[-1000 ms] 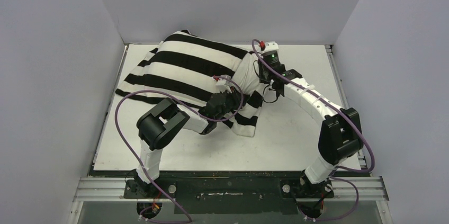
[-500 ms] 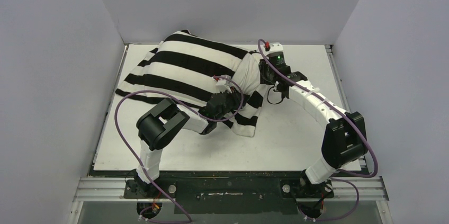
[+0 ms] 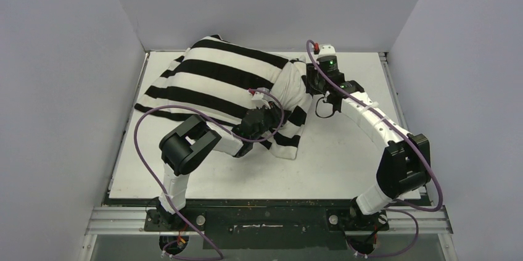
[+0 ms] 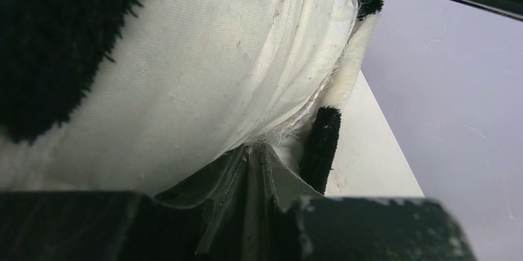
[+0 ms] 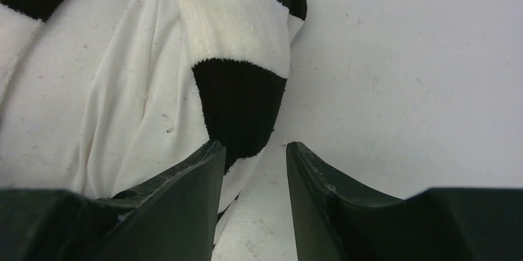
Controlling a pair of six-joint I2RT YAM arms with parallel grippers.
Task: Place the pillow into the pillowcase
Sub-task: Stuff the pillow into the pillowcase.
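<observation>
White tabletop (image 3: pixel 345 156) first: its far left is covered by the striped pillowcase (image 3: pixel 216 79). Most of the pillow (image 3: pixel 288 85) looks swallowed already, with only an off-white end showing on the right. The left claw (image 4: pixel 253 156) is clamped on a fold at the mouth, probably the pillowcase hem, though it's hard to be sure. The right claw (image 5: pixel 254 150) is held with its jaws apart and nothing gripped, just beside a loose striped corner. Trouble could be caused if pillow fabric gets nipped along with that corner, or if the left pinch is lost and the mouth slumps shut.
</observation>
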